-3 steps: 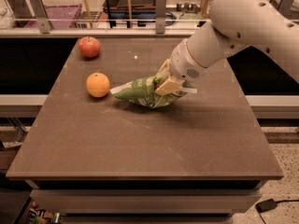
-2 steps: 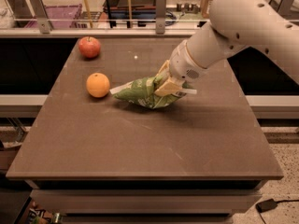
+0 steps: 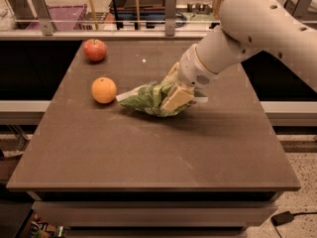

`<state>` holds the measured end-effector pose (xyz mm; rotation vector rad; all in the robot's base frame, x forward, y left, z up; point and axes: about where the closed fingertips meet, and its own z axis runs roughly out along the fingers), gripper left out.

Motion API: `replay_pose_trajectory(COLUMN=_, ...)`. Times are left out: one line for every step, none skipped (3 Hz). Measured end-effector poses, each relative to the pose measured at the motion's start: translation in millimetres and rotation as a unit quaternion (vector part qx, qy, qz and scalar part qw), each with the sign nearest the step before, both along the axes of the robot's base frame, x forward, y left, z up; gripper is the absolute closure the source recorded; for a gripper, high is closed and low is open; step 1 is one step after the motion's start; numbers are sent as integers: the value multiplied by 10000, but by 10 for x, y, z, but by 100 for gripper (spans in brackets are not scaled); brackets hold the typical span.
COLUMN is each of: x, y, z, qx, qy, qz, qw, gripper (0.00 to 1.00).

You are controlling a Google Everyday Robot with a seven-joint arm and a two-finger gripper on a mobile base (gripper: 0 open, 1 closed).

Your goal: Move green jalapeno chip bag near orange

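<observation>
3 things lie on the desk [image 3: 148, 172], all in its rear half. The apple [image 3: 94, 50] sits at the back left. The orange [image 3: 104, 90] is in front of it, nearer the middle. The chip bag [image 3: 143, 99] lies just right of the orange, its left tip just beside the fruit. The gripper [image 3: 171, 89] reaches in from the right, its 2 fingers [image 3: 177, 98] opening around the bag's right end.

Table [image 3: 148, 157]: apple [image 3: 94, 49], orange [image 3: 104, 90], chip bag [image 3: 142, 99] between opening fingers.

Arm [image 3: 247, 29] slants down from the right, pincer [image 3: 164, 96] low, fingers [image 3: 177, 98] opening.
</observation>
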<state>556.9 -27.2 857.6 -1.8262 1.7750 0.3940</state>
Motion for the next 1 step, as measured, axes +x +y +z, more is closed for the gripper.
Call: replay_pose_trajectory(x=-4, y=12, z=-5, qx=-2, qy=5, qz=12, qw=10000, gripper=0)
